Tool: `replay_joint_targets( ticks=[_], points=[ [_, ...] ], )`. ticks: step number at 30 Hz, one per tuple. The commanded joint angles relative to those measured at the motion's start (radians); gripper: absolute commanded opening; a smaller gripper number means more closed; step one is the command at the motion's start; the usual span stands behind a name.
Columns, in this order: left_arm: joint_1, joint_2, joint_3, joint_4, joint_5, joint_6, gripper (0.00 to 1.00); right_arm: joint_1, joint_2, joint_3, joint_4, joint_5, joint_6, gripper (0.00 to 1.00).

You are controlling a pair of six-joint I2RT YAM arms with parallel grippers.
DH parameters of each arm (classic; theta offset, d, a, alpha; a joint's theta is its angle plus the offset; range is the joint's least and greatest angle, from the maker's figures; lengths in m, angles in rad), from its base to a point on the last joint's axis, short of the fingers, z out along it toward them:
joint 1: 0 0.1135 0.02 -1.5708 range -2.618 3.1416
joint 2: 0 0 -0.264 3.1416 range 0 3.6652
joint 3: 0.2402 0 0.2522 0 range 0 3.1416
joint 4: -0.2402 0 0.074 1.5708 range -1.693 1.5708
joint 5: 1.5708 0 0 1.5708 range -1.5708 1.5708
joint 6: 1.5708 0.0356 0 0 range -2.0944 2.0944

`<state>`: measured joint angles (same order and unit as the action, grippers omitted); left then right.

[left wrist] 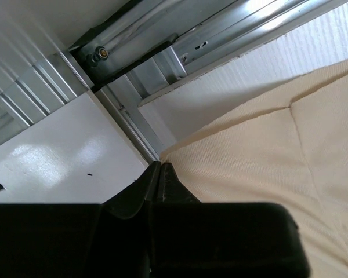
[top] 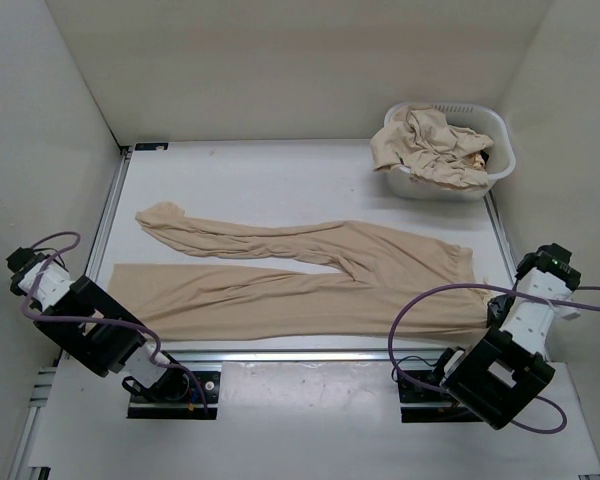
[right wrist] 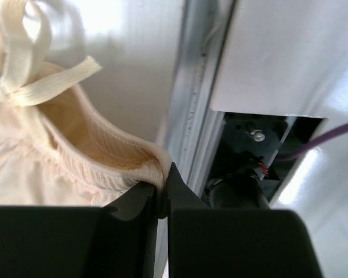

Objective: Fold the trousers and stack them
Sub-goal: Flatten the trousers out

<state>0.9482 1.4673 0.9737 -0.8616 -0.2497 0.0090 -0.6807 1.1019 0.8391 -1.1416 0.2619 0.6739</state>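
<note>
One pair of beige trousers (top: 280, 280) lies spread flat on the white table, legs pointing left and gathered waist at the right. My left gripper (top: 108, 310) is at the near left corner of the near leg. In the left wrist view its jaws (left wrist: 159, 168) are shut, with the corner of the leg's hem (left wrist: 249, 156) at their tips. My right gripper (top: 488, 322) is at the near corner of the waist. In the right wrist view it (right wrist: 162, 185) is shut on the ribbed waistband (right wrist: 104, 156), lifting it into a fold. The drawstring (right wrist: 40, 87) is tied in a bow.
A white plastic basket (top: 500, 135) stands at the back right with several more crumpled beige trousers (top: 425, 145) in it. Metal rails (top: 105, 215) run along the table's left and near edges. White walls enclose the left, back and right sides.
</note>
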Motion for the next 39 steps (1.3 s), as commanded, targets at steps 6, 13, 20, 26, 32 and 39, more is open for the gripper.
replay_joint_targets(
  ticks=[6,13,20,26,32,39],
  points=[
    [0.020,-0.012,-0.003,-0.029,-0.027,-0.009,0.75,-0.006,-0.016,0.011,-0.063,0.154,0.038,0.37],
    [-0.103,-0.012,0.160,-0.197,0.183,-0.009,0.77,-0.006,0.013,-0.024,0.018,0.059,-0.028,0.60],
    [-0.296,0.126,0.053,0.008,0.087,-0.009,0.72,0.092,0.032,-0.074,0.074,-0.090,-0.079,0.61],
    [-0.296,0.200,0.092,0.062,0.114,-0.009,0.34,0.125,0.023,-0.132,0.124,-0.090,-0.048,0.57],
    [-0.296,0.245,0.027,0.096,0.105,-0.009,0.70,0.225,0.088,-0.224,0.180,-0.128,0.018,0.59],
    [-0.261,0.271,0.002,0.219,0.061,-0.009,0.60,0.224,0.188,-0.261,0.218,-0.029,0.095,0.58]
  ],
)
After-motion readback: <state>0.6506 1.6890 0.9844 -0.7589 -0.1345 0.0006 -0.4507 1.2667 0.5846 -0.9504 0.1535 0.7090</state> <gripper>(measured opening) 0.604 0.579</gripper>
